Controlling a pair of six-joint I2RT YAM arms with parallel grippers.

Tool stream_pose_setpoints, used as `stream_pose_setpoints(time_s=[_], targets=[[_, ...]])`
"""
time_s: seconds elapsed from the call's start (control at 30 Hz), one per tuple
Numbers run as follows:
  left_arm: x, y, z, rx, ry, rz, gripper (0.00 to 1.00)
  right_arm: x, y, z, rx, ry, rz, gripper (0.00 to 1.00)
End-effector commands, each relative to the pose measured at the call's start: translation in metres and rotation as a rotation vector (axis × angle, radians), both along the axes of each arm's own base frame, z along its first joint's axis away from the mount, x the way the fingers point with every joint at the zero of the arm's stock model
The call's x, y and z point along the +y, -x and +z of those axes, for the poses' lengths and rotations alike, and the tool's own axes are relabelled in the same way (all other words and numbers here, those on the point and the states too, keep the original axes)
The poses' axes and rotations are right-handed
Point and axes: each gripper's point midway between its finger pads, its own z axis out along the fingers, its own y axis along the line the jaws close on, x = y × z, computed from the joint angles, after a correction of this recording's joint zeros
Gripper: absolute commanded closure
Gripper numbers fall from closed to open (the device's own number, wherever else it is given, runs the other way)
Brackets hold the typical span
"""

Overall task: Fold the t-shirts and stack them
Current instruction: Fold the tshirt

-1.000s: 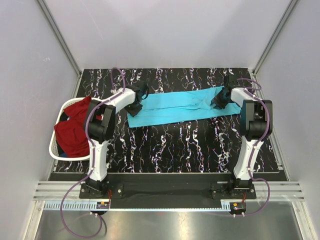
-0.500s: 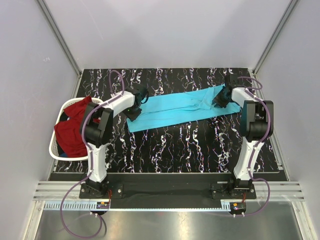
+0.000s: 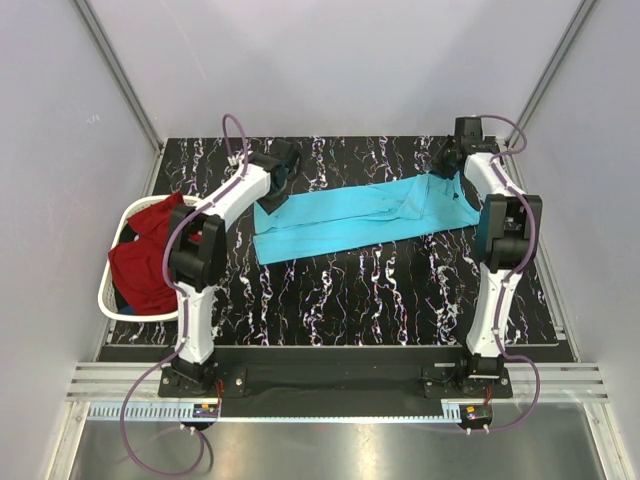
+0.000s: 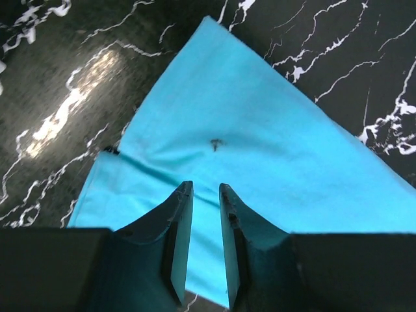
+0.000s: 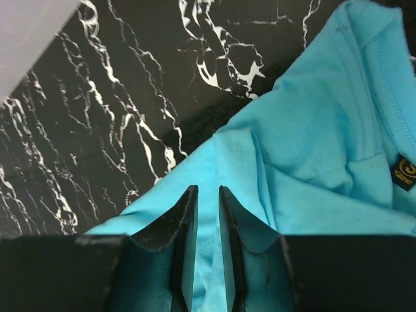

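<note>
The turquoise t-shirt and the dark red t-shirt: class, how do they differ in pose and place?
The turquoise t-shirt lies stretched in a long strip; the dark red t-shirt is bunched up. The turquoise one is on the table; the red one sits in the white basket. Both are soft cloth shirts.

left arm (image 3: 195, 315) showing white link shells between chunky black joint housings | right arm (image 3: 492, 312) wearing the same white-and-black build | purple cables (image 3: 123, 425) looping along both arms, trailing past the black bases (image 3: 190, 378) | fingers (image 4: 174, 234) showing as black tapering wedges
</note>
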Motion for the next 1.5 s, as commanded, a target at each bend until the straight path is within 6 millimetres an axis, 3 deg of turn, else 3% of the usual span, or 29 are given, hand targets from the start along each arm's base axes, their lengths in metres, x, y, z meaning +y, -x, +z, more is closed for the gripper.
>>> stream_pose_setpoints(time_s=[0.0, 0.1, 0.3, 0.4, 0.57, 0.77, 0.8, 0.87, 0.9, 0.97, 1.0, 1.07, 1.13, 1.17, 1.2, 1.23, 1.27, 1.3, 1.47], targets=[[0.013, -0.012, -0.018, 0.034, -0.046, -0.006, 0.71, 0.003, -0.01, -0.017, 0.011, -0.013, 0.04, 0.75], [0.026, -0.011, -0.04, 0.089, -0.044, 0.021, 0.72, -0.002, -0.011, -0.031, 0.035, -0.009, 0.022, 0.75], [0.047, 0.0, -0.061, 0.146, -0.064, 0.066, 0.72, -0.02, -0.011, -0.062, 0.096, -0.015, -0.036, 0.79], [0.052, 0.009, -0.066, 0.167, -0.081, 0.07, 0.72, -0.03, -0.009, -0.066, 0.104, 0.026, -0.073, 0.81], [0.056, 0.029, -0.076, 0.202, -0.079, 0.11, 0.72, -0.029, -0.013, -0.065, 0.094, 0.03, -0.055, 0.82], [0.054, 0.037, -0.061, 0.181, -0.061, 0.12, 0.73, -0.03, -0.022, -0.055, 0.06, 0.058, -0.016, 0.81], [0.057, 0.038, -0.049, 0.153, -0.067, 0.129, 0.73, -0.03, -0.024, -0.049, 0.043, 0.072, 0.009, 0.81], [0.056, 0.049, -0.044, 0.144, -0.072, 0.145, 0.73, -0.026, -0.027, -0.04, 0.023, 0.06, 0.039, 0.8], [0.057, 0.051, -0.031, 0.112, -0.069, 0.152, 0.73, -0.024, -0.027, -0.027, 0.002, 0.05, 0.041, 0.8], [0.053, 0.06, -0.024, 0.097, -0.069, 0.151, 0.73, -0.02, -0.024, -0.011, -0.015, 0.021, 0.035, 0.79], [0.054, 0.062, -0.012, 0.065, -0.072, 0.153, 0.73, -0.018, -0.02, 0.006, -0.034, 0.001, 0.013, 0.78], [0.049, 0.069, -0.002, 0.043, -0.069, 0.14, 0.72, -0.022, -0.014, 0.022, -0.046, 0.002, -0.022, 0.71], [0.042, 0.072, 0.012, 0.009, -0.059, 0.109, 0.72, -0.027, 0.001, 0.039, -0.056, 0.012, -0.067, 0.71], [0.039, 0.07, 0.018, -0.002, -0.058, 0.089, 0.72, -0.029, 0.012, 0.031, -0.026, 0.011, -0.082, 0.73], [0.034, 0.068, 0.022, -0.006, -0.051, 0.06, 0.72, -0.031, 0.019, 0.046, -0.048, 0.013, -0.093, 0.74], [0.027, 0.067, 0.024, 0.006, -0.061, -0.008, 0.72, -0.038, 0.025, 0.047, -0.044, 0.014, -0.113, 0.76], [0.021, 0.062, 0.029, 0.002, -0.051, -0.041, 0.73, -0.04, 0.036, 0.035, -0.009, 0.012, -0.12, 0.78], [0.015, 0.064, 0.024, 0.025, -0.049, -0.077, 0.73, -0.045, 0.043, 0.043, -0.019, 0.009, -0.134, 0.79], [0.005, 0.082, 0.0, 0.09, -0.049, -0.154, 0.73, -0.07, 0.071, 0.02, 0.05, 0.005, -0.191, 0.81]])
